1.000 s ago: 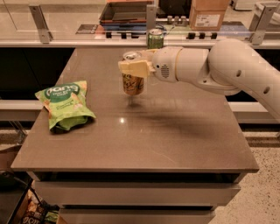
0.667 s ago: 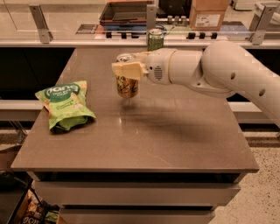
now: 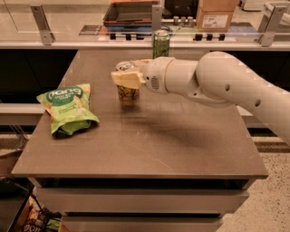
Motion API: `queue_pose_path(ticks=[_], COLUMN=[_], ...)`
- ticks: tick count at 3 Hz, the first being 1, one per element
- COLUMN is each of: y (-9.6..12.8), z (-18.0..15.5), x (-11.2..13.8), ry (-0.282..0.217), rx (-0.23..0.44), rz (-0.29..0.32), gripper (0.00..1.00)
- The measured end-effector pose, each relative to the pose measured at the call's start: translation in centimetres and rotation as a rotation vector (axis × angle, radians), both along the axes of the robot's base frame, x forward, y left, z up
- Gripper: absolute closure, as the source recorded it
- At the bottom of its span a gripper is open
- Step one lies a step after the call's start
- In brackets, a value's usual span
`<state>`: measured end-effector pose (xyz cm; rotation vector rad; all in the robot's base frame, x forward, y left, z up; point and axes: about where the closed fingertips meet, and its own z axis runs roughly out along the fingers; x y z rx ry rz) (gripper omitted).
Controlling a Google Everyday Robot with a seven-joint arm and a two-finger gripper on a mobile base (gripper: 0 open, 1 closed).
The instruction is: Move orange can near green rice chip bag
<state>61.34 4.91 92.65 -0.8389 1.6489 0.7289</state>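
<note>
In the camera view, only 1 arm [image 3: 217, 81] is seen, reaching in from the right across the brown surface [image 3: 181, 140]. The claw [image 3: 127, 78] is closed around the upper part of the orange can [image 3: 128, 93], which is held upright over the rear middle of the surface. Whether the can's base rests on the surface or is raised just off it cannot be told.

The green rice chip bag [image 3: 68, 108] lies flat near the left edge, apart from the can, with bare surface between the 2. The carrying step is judged to be in hand, with the grasp made and the can not yet set down. For the next move, a release of the can at about its present spot is called for. The can should be kept upright and lowered beside the bag without pressing on it, and only then released.

A green can [image 3: 161, 44] stands at the far edge, untouched. Behind the rail, a dark tray [image 3: 131, 11] and a cardboard box [image 3: 216, 13] are seen. What is in them cannot be made out. The bag appears sealed.
</note>
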Motion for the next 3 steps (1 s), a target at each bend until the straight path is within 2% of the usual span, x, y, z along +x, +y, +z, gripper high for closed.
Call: queue_pose_path(ticks=[1,3], y=[0.1,0.4], z=[-1.2,-2.8], x=[0.6,1.0], ry=[-0.020,-0.028], rx=[-0.032,-0.035], rz=[-0.027,-0.050], gripper=[1.00,1.00])
